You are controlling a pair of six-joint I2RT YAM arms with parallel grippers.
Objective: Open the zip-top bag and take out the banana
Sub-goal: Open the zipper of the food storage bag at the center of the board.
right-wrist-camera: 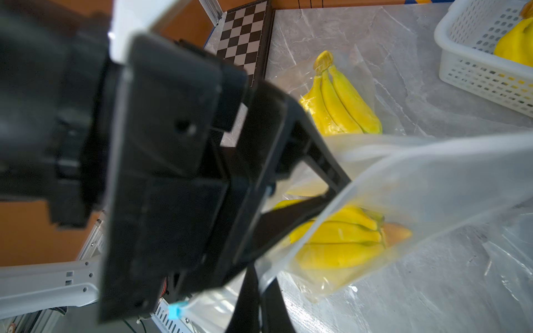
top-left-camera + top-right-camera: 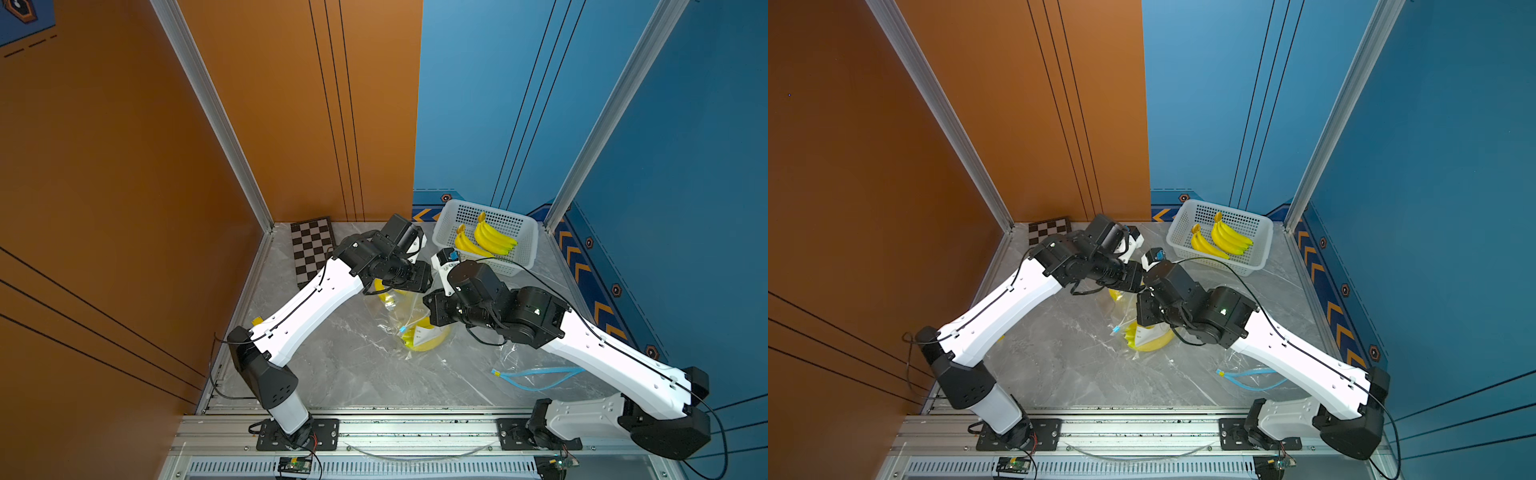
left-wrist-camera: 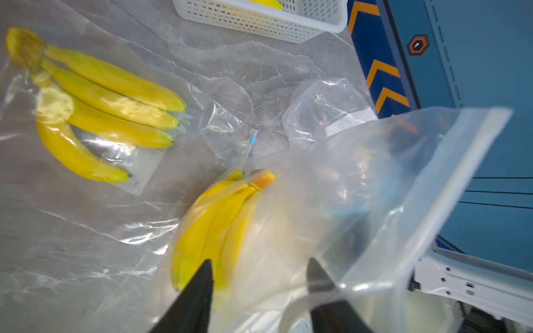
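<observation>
Banana bunch [image 3: 213, 219] sits inside the zip-top bag [image 3: 375, 187], which rests on the table [image 2: 353, 374], mid-way between the two arms. Right gripper [image 1: 259, 288] is pinched tight on the bag's rim. Left gripper [image 3: 259, 262] is at the bag's mouth, jaws partly apart — whether it grips anything I cannot tell. A second bagged bunch [image 3: 109, 106] lies nearby, the white basket [image 2: 515, 266] beyond.

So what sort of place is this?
Probably a robot test booth: two arms bolted to a metal rail, panel walls boxing in a table, a checkerboard in the corner.
</observation>
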